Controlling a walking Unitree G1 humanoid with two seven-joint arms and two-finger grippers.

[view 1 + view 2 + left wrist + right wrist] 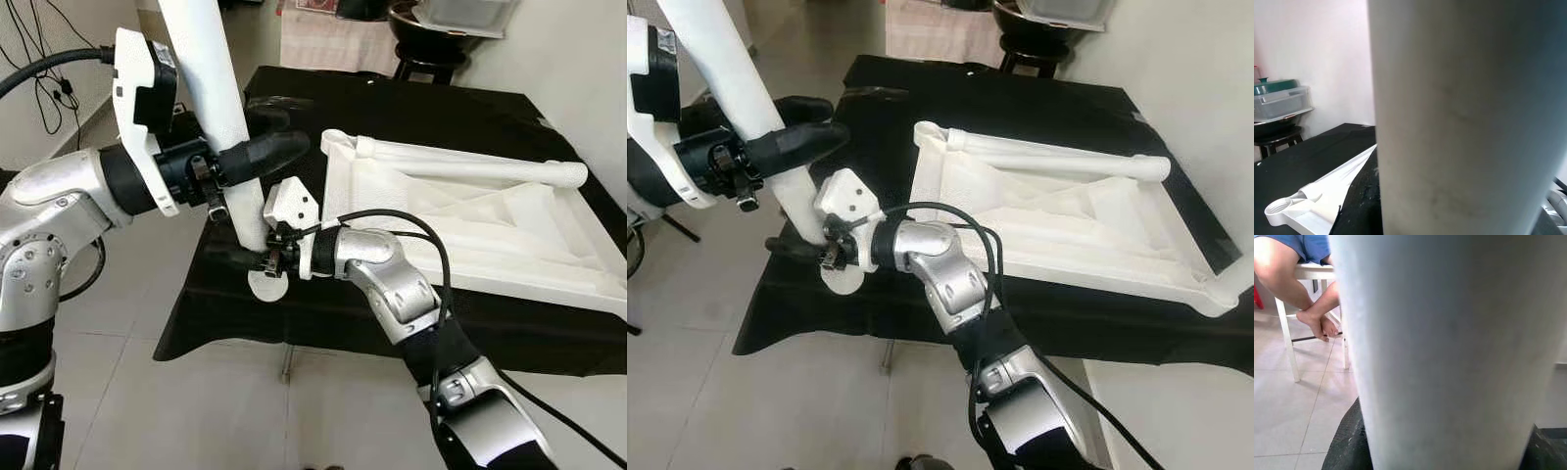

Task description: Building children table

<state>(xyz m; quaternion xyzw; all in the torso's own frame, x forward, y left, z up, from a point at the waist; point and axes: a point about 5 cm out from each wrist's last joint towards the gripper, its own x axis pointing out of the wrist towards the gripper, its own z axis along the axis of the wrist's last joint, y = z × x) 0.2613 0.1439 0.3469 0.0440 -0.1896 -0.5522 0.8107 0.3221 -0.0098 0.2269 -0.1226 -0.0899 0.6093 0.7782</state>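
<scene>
The left gripper (257,157) is clenched around a white table leg (211,93) held nearly upright over the front left corner of the black-draped table (411,108), while the right gripper (257,261) grasps the same leg lower down, near its round foot (266,286). Just beside them on the cloth lies the upturned white tabletop (460,225), another leg (460,168) lying along its far edge. In the right wrist view, a seated person's bare feet (1320,323) rest on the chair's crossbar.

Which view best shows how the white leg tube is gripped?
The left eye view: the left gripper clamps the white leg tube mid-length, the right gripper near its foot. The right eye view matches. Both wrist views show blank tube surface.
</scene>
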